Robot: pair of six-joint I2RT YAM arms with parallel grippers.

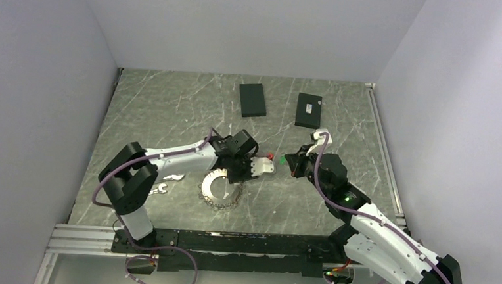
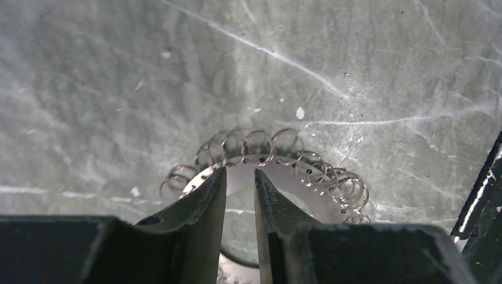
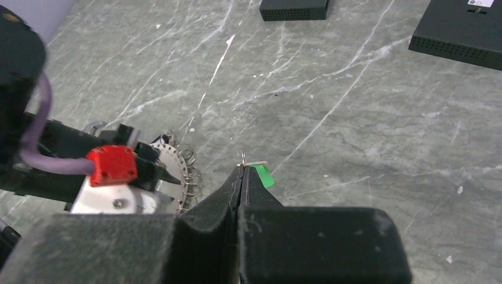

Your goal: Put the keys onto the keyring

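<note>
table [image 1: 171,111]: grey-green, stone-like, crossed by thin white veins
keyring [image 2: 290,177]: pale silvery disc edged with fine steel-coloured wire loops, just past the left fingertips
left gripper [image 2: 240,171]: matte black fingers, white body
red block [image 3: 112,164]: bright red, on the left gripper's white body
right gripper [image 3: 241,168]: black fingers
green tag [image 3: 263,176]: vivid green, at the right fingertips, beside a thin silvery wire
boxes [image 1: 252,100]: flat black, well beyond both grippers; one has a small white label
cables [image 1: 168,153]: purple
walls [image 1: 42,70]: plain pale grey-lilac
</note>
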